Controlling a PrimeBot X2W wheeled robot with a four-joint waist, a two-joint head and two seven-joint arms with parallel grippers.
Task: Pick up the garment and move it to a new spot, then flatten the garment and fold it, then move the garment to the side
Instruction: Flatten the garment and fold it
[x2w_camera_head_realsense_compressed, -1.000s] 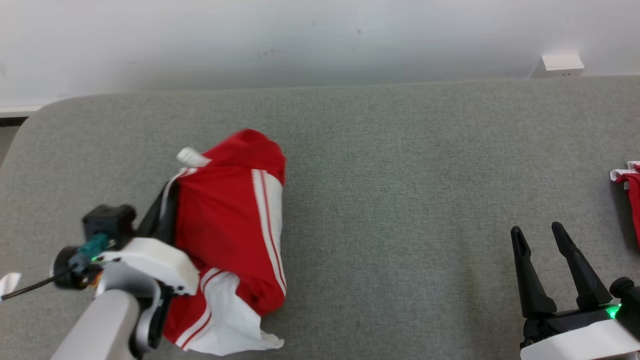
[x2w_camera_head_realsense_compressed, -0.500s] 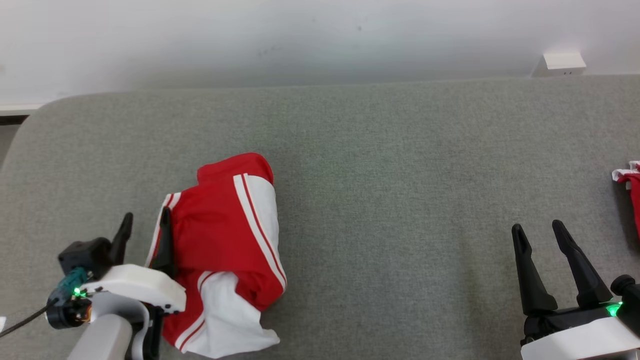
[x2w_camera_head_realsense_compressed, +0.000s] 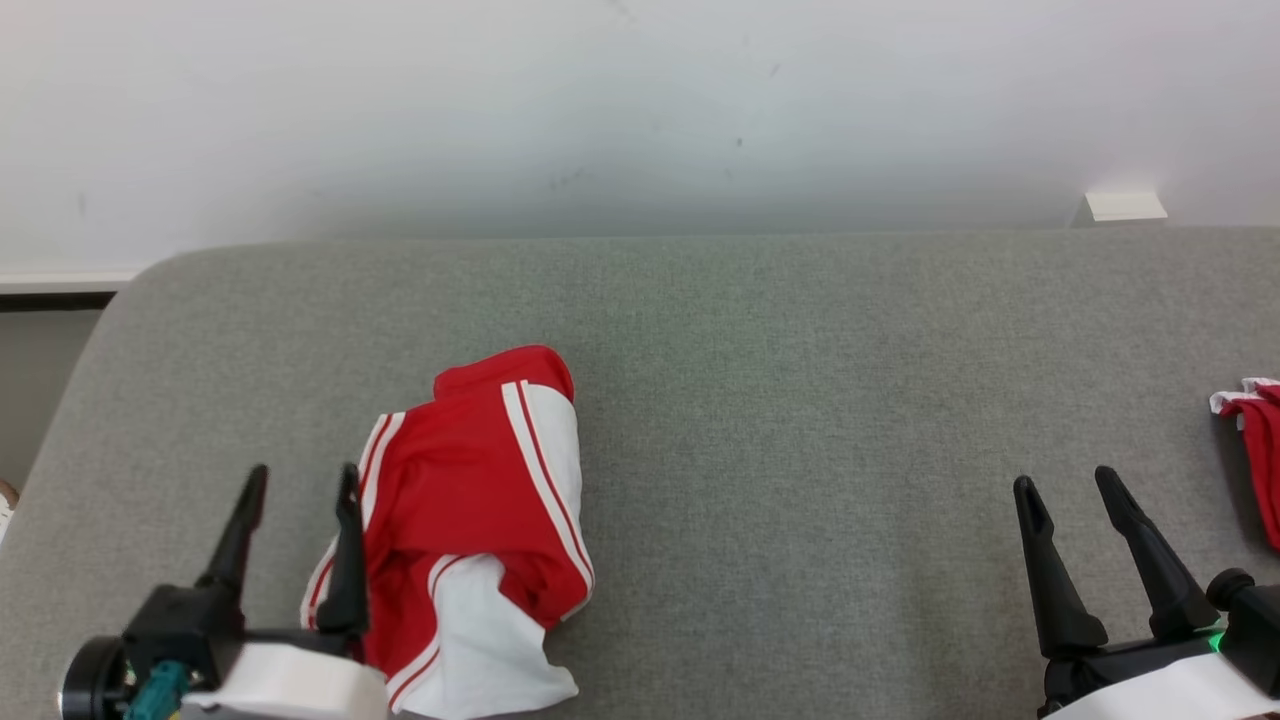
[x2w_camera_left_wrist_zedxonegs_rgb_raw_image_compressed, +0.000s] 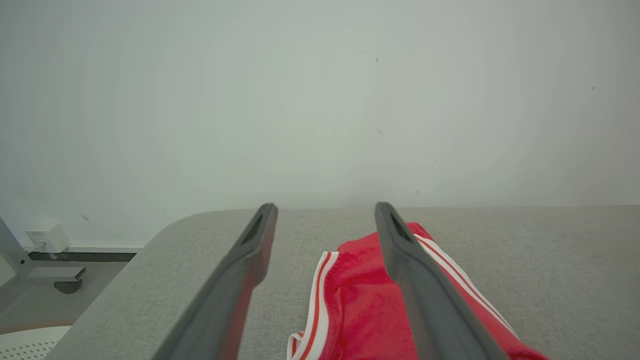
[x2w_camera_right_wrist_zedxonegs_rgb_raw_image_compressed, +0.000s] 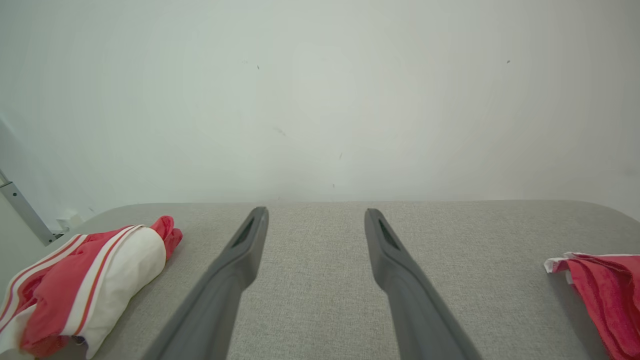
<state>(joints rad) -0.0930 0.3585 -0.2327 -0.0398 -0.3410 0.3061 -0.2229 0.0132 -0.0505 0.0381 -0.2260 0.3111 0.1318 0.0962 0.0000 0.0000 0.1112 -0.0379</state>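
Note:
A folded red garment (x2w_camera_head_realsense_compressed: 470, 520) with white stripes and white panels lies in a bundle on the left part of the grey table (x2w_camera_head_realsense_compressed: 800, 400). My left gripper (x2w_camera_head_realsense_compressed: 302, 478) stands open just left of it, its right finger (x2w_camera_head_realsense_compressed: 350, 560) beside the garment's left edge, nothing between the jaws. In the left wrist view the garment (x2w_camera_left_wrist_zedxonegs_rgb_raw_image_compressed: 360, 310) lies below and behind the right finger (x2w_camera_left_wrist_zedxonegs_rgb_raw_image_compressed: 425, 300) of the open left gripper (x2w_camera_left_wrist_zedxonegs_rgb_raw_image_compressed: 325, 212). My right gripper (x2w_camera_head_realsense_compressed: 1068, 482) is open at the lower right, far from the bundle. The right wrist view has the garment (x2w_camera_right_wrist_zedxonegs_rgb_raw_image_compressed: 85, 285) at its left and the right gripper (x2w_camera_right_wrist_zedxonegs_rgb_raw_image_compressed: 316, 214) over bare table.
Another red and white cloth (x2w_camera_head_realsense_compressed: 1255, 440) lies at the table's right edge, also in the right wrist view (x2w_camera_right_wrist_zedxonegs_rgb_raw_image_compressed: 600, 295). A white wall (x2w_camera_head_realsense_compressed: 640, 110) rises behind the table, with a small white box (x2w_camera_head_realsense_compressed: 1120, 207) at the back right. The table's rounded left corner (x2w_camera_head_realsense_compressed: 130, 300) is near the left gripper.
The left gripper opened and let go of the garment, which dropped into a lower bundle; the arm pulled back toward me. The head camera tilted, shifting the whole picture down. The right gripper stayed put.

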